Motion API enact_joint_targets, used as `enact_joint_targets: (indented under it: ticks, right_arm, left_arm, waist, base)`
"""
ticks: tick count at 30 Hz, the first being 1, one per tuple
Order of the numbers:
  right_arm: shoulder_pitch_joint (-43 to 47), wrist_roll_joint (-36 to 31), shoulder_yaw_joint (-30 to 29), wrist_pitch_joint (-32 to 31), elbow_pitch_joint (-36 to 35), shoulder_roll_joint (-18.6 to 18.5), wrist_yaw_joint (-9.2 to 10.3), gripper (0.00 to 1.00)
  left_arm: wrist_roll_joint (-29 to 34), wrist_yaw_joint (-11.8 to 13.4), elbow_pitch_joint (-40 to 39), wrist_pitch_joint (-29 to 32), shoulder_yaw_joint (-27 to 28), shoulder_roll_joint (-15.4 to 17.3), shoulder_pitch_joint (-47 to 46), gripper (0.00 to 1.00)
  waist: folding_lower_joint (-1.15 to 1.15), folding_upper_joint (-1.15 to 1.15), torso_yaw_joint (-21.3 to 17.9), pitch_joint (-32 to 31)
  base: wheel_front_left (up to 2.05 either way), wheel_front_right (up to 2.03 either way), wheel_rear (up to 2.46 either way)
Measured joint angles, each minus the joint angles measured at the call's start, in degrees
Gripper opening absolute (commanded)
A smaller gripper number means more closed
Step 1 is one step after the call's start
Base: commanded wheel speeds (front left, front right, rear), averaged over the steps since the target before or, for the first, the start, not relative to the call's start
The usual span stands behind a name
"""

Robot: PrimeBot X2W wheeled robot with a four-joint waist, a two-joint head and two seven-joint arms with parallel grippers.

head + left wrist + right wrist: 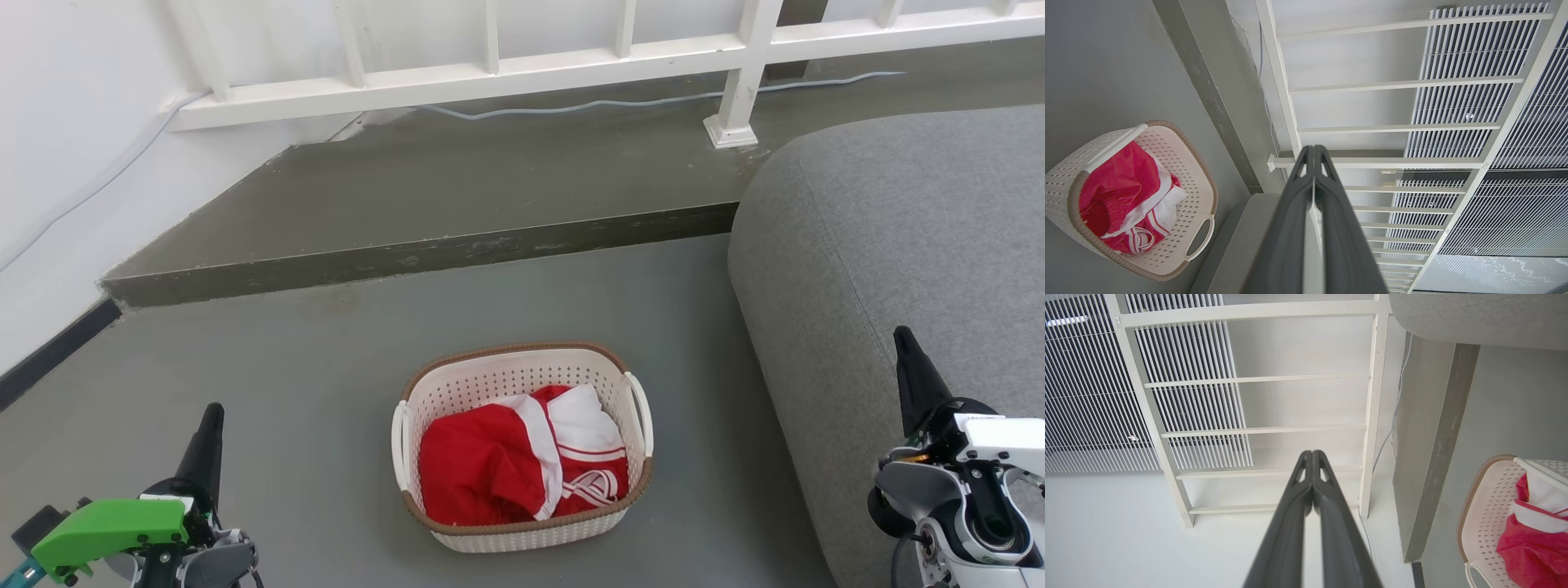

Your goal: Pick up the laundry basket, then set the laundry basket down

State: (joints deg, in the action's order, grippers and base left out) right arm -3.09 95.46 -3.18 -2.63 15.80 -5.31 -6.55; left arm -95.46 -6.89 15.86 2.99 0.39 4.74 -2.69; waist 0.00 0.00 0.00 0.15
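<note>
The laundry basket [506, 377] is seen in the lower middle of the head view, set upright on the grey floor [286, 392], with red-and-white clothes [490, 465] heaped inside. The left gripper [212, 416] is found at the lower left and the right gripper [906, 347] at the lower right. Both are well apart from the basket, each with its fingers pressed together on nothing. A grey sofa [898, 245] is seen at the right, and a raised step [408, 257] and white railing [490, 73] across the top.

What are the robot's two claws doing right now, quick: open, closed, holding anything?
Left gripper: closed, holding nothing.
Right gripper: closed, holding nothing.
</note>
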Motion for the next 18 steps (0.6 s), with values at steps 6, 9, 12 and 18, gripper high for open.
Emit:
enact_joint_targets:
  ticks: [6, 9, 12, 18]
  right_arm:
    - [-0.01, 0.00, -0.02, 0.00, 0.04, 0.01, 0.00, 0.00]
    - [-0.01, 0.00, -0.04, -0.01, 0.05, 0.01, 0.00, 0.00]
    - [-0.01, 0.00, -0.07, -0.01, 0.07, 0.02, 0.00, 0.00]
    - [-0.02, 0.00, -0.09, -0.01, 0.10, 0.03, 0.00, 0.00]
  left_arm:
    - [0.00, -0.10, 0.02, 0.00, 0.04, 0.00, -0.01, 0.00]
    - [0.00, -0.10, 0.03, 0.07, 0.07, -0.01, -0.02, 0.00]
    - [0.00, -0.10, 0.04, 0.05, 0.08, -0.01, -0.02, 0.00]
    - [0.00, -0.10, 0.07, 0.07, 0.12, -0.02, -0.03, 0.00]
  waist:
    - [0.00, 0.00, 0.00, 0.00]
    - [0.00, 0.00, 0.00, 0.00]
    - [0.00, 0.00, 0.00, 0.00]
    - [0.00, 0.00, 0.00, -0.01]
  base:
    - [0.00, 0.00, 0.00]
    - [0.00, 0.00, 0.00]
    - [0.00, 0.00, 0.00]
    - [0.00, 0.00, 0.00]
